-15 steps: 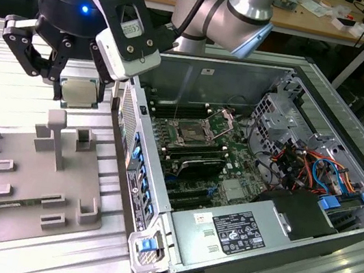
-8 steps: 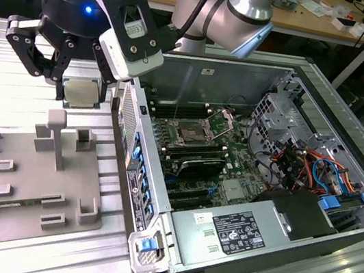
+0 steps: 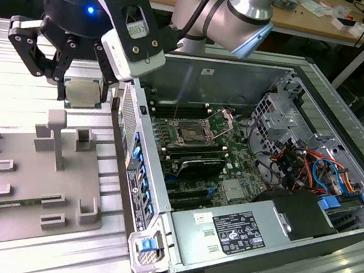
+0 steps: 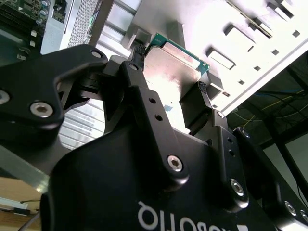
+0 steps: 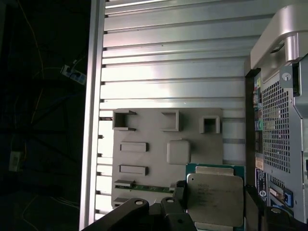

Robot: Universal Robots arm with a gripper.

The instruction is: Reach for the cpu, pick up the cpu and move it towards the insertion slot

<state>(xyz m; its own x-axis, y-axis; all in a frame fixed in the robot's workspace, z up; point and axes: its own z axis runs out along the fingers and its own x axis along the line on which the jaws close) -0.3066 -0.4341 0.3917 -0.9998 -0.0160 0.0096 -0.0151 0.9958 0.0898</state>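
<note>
Your gripper (image 3: 83, 83) has the cpu (image 3: 83, 93) pinched between its fingers, so it's closed on the chip, one finger on each opposite edge. In the second wrist view you can see the black fingers (image 4: 195, 108) clamping the silvery lid of the cpu (image 4: 173, 65), green rim poking out at the corner. In the first wrist view the cpu (image 5: 214, 199) sits flat and level in the grip, lifted above the grey tray (image 5: 144, 159) with its raised blocks.

Pose-wise, your arm comes in from the top of the exterior view, wrist pointing straight down, with the gripper hanging over the far end of the grey tray (image 3: 16, 179), just on the exterior view's left of the open computer case (image 3: 151, 242). The chip is clear of the tray, not touching anything but the fingers.

Further in, the insertion slot (image 3: 189, 134) sits on the green motherboard (image 3: 234, 158) inside the case, dark square with a shiny metal frame, well apart from the chip toward the exterior view's right. The case wall stands between the gripper and the socket. Everything rests on the ribbed aluminium table (image 3: 10, 82).
</note>
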